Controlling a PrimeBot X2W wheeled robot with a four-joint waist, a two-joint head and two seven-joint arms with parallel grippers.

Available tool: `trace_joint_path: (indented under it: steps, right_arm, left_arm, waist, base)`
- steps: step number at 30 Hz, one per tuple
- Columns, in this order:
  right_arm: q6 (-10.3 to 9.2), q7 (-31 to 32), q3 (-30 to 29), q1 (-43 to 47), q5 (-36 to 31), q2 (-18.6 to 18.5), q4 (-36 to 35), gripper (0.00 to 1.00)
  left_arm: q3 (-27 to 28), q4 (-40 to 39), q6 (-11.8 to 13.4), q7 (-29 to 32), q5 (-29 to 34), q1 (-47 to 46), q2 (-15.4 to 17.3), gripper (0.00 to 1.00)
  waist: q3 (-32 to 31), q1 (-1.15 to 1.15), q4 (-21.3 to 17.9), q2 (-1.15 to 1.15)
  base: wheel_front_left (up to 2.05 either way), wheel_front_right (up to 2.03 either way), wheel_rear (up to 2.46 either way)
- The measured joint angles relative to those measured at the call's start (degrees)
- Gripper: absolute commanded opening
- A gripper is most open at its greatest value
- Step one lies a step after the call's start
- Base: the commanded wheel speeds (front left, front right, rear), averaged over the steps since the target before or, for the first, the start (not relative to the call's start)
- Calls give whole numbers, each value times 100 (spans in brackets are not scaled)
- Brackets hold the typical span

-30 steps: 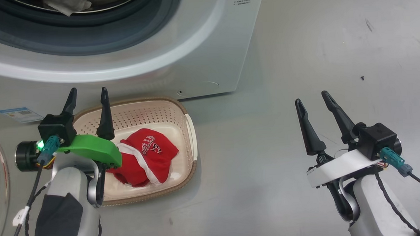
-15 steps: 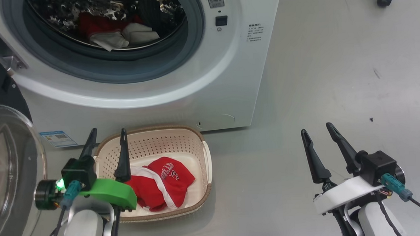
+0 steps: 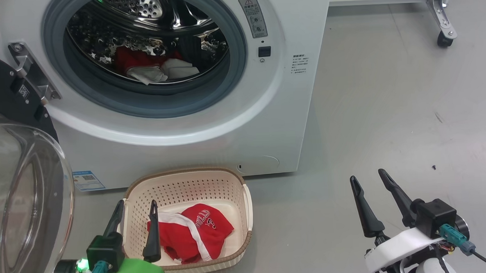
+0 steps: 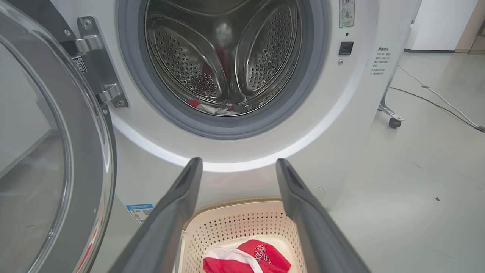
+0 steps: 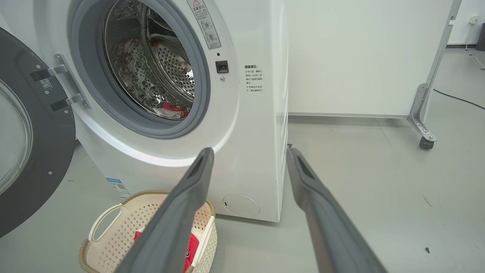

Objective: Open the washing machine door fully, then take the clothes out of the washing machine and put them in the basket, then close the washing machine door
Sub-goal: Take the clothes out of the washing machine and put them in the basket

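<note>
The white washing machine [image 3: 267, 123] stands with its round glass door [image 3: 24, 195] swung open to the left. Red and white clothes [image 3: 141, 63] lie low in the steel drum. In front of the machine sits the cream basket [image 3: 187, 178] with a red "BULLS" jersey [image 3: 198, 233] in it. My left gripper [image 3: 136, 202] hangs open over the basket's left end, holding nothing. My right gripper [image 3: 367, 174] is open over bare floor to the right. The left wrist view looks between open fingers [image 4: 238, 162] at the drum, basket [image 4: 235, 212] and jersey [image 4: 246, 259].
A wheeled metal frame leg with a caster [image 3: 444, 39] stands at the far right behind the machine. A cable [image 4: 435, 102] runs along the floor there. A small dark speck [image 3: 433, 167] lies on the grey floor near my right gripper.
The head camera has tilted up, so the whole picture slid down and the drum with its clothes came into view. Both grippers stay open, and the jersey still lies in the basket.
</note>
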Motion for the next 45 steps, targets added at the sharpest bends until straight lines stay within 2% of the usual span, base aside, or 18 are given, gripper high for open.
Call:
trace_joint_path:
  steps: [14, 38, 45]
  right_arm:
    - [-7, 0, 29, 290, 0, 5, -76, 100]
    - [-15, 0, 108, 302, 0, 8, -201, 100]
    - [-16, 0, 135, 289, -68, 7, -374, 100]
  left_arm:
    - [-127, -539, 107, 1, 0, 583, 11, 100]
    - [-223, -1157, 205, 170, 43, 900, 23, 100]
    - [-257, -1341, 209, 276, 112, 908, 29, 100]
  waist:
    - [-244, 0, 13, 0]
    - [-176, 0, -65, 0]
    - [13, 0, -64, 0]
  base:
    - [0, 0, 0]
    - [0, 0, 0]
    - [0, 0, 0]
